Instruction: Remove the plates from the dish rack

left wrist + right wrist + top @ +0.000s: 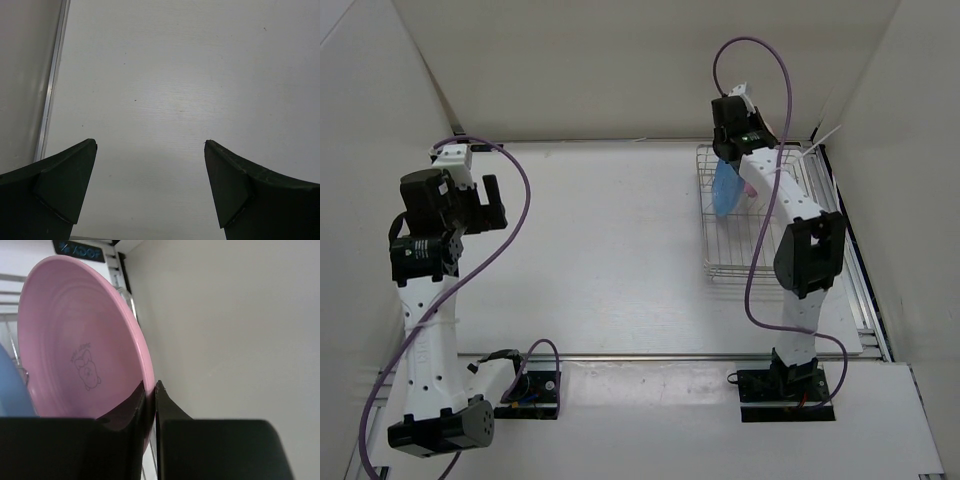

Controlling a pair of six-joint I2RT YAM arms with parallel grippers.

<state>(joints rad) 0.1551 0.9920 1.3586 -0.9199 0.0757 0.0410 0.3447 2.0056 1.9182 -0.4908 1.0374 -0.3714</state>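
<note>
Right gripper (149,392) is nearly closed, its fingers pinching the rim of the pink plate (80,340). The plate stands on edge at the far end of the dish rack (740,272); can't tell if its bottom edge has left the wires. The light blue plate (725,188) stands on edge just beside the pink one, also in the rack, toward the rack's left side. The rack holds these two plates, nothing else seen in it. Left gripper (150,145) is wide open and holds nothing, well to the left of the rack, over the table (175,75).

Handling guess: the plates look like thin rigid plastic, so light, stiff and not fragile, but smooth and probably slippery. A rim pinch on the exposed edge is the sensible hold, since the raised rim gives the fingers a lip. The plate may pivot in a one-point pinch and could snag on the rack's prongs, so lift straight up.
</note>
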